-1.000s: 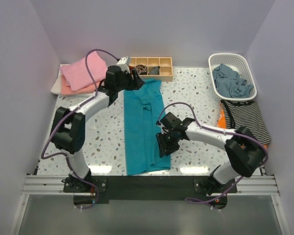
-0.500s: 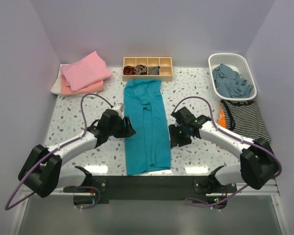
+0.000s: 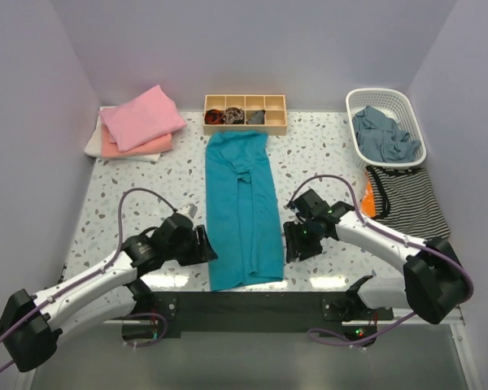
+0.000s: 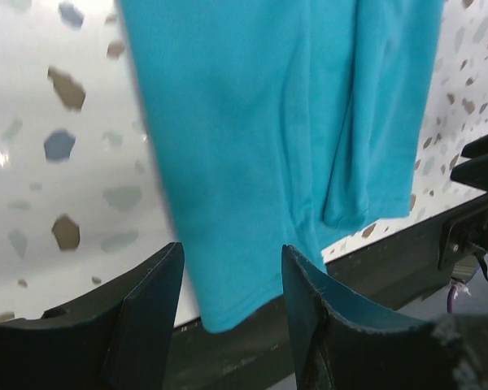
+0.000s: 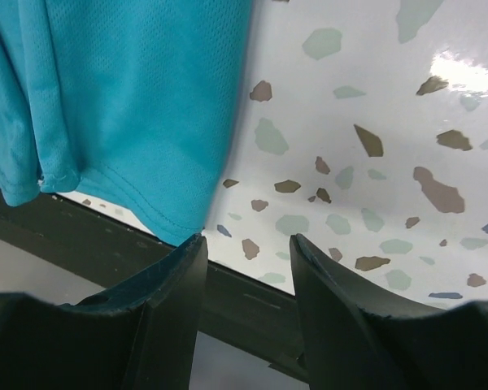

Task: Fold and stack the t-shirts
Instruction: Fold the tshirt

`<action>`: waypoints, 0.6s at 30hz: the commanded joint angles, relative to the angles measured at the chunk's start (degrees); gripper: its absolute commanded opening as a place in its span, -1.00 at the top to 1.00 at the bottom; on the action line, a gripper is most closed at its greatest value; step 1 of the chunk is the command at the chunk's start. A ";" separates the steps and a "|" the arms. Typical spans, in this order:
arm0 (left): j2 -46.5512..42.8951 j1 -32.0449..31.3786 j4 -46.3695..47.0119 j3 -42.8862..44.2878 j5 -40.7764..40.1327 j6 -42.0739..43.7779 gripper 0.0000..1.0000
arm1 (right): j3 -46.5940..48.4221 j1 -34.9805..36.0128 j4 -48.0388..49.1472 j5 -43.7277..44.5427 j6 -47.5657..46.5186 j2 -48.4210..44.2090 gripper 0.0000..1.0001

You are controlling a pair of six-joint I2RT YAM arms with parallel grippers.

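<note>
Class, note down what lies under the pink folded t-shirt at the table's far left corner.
Under the pink t-shirt, a peach t-shirt shows its near edge, and a white t-shirt peeks out lowest. Their middles are covered.

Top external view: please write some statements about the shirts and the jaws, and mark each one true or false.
1. The teal t-shirt lies as a long strip in the middle of the table. True.
2. The pink t-shirt lies on the teal one. False: it tops the folded pile at far left.
3. Both arms' jaws are open and grip nothing. True.
4. The right arm's jaws hold the striped garment. False: it lies untouched at the table's right edge.
</note>
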 commanded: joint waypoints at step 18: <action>-2.61 -9.66 4.32 -10.85 4.86 -12.38 -0.10 | -8.29 -0.24 13.81 -16.09 5.86 1.43 -0.01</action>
